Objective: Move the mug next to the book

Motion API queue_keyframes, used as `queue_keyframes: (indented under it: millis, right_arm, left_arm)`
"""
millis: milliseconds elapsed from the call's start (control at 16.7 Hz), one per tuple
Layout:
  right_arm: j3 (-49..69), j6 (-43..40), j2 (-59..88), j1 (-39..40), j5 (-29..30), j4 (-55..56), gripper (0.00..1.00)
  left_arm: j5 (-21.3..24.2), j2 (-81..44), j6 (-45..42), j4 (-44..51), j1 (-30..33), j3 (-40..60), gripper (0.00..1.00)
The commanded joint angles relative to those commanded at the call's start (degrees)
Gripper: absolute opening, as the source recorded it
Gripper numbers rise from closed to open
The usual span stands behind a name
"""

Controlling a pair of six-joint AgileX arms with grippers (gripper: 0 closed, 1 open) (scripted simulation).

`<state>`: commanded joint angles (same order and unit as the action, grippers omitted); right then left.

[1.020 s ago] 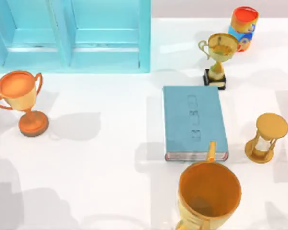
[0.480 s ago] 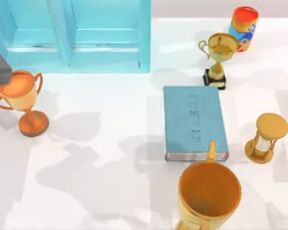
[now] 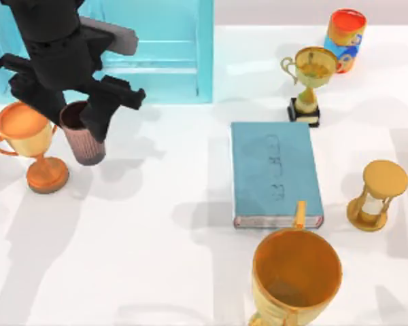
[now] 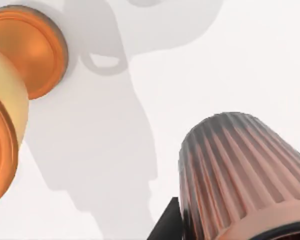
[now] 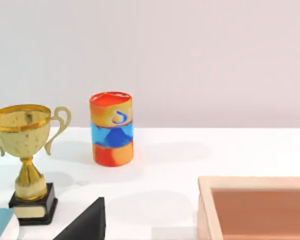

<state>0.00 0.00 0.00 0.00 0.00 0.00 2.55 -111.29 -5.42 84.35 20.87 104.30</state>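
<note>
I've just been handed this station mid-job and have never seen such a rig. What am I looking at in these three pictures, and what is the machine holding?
This is a pair of AgileX arms at a white table, each with a two-finger end effector.

The top view looks down at a slant. At its upper left, the left end effector is shut on the mug, a small ribbed reddish-brown cup. Beside it stands an orange trophy. The book lies right of centre. Around it are a gold trophy, a red-and-blue cup, an hourglass and a big golden cup. A blue cabinet sits at the back.

The left wrist view comes from that arm's camera: the mug close up, above the table.

The right wrist view looks across the table at the gold trophy and the red-and-blue cup.
</note>
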Motion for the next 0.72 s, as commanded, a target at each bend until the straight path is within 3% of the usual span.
queue_keyframes:
  millis: [420, 720]
  right_arm:
    - [0.0, 0.0, 0.0, 0.0, 0.0, 0.0, 1.0]
    - [0.0, 0.0, 0.0, 0.0, 0.0, 0.0, 1.0]
  left_arm:
    - [-1.5, -12.0, 31.3, 1.2, 12.6, 15.7, 0.0]
    - [-2.2, -15.9, 40.5, 1.1, 16.0, 20.4, 0.0]
